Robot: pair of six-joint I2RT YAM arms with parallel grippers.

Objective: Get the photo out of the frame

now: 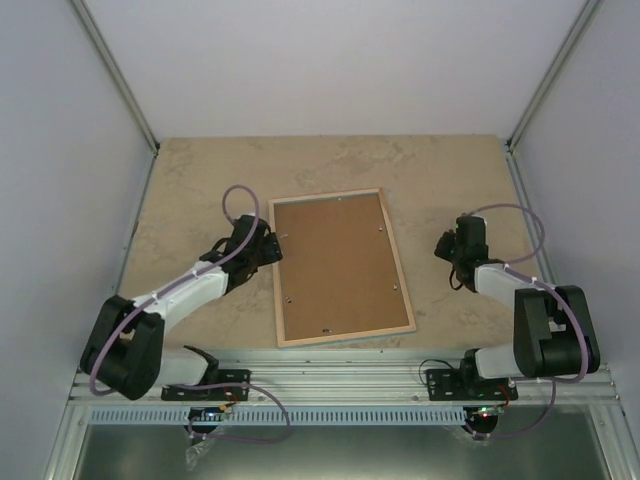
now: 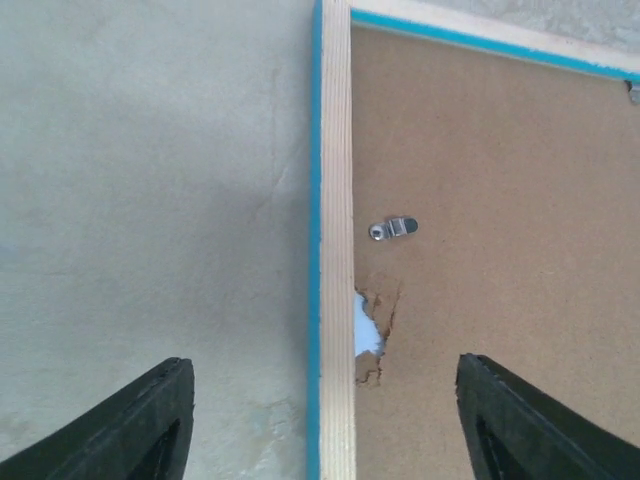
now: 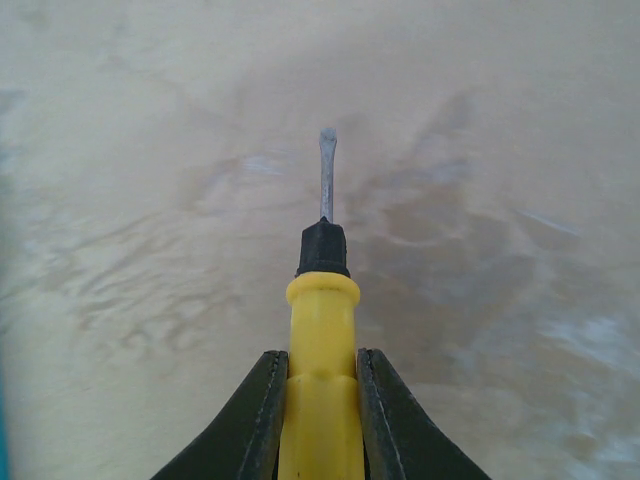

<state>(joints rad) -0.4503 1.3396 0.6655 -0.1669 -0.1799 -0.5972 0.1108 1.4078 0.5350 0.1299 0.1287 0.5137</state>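
Frame [image 1: 345, 338] lies face-down at surface [image 1: 200, 180] centre, brown fibreboard backing [image 1: 340, 265] up; photo hidden beneath. Left gripper [image 1: 268, 246] is at the frame's 9 o'clock edge, jaws wide apart either side of the rail, holding nothing. A metal turn clip [image 2: 393, 228] and a torn spot sit nearby. Right gripper [image 3: 322, 365], at 3 o'clock and apart from the frame, is clamped on a yellow-handled screwdriver [image 3: 322, 410].

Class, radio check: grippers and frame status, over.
Left gripper open, straddling frame edge. Right gripper shut on yellow screwdriver, clear of it. Frame face down, backing in place, photo hidden.
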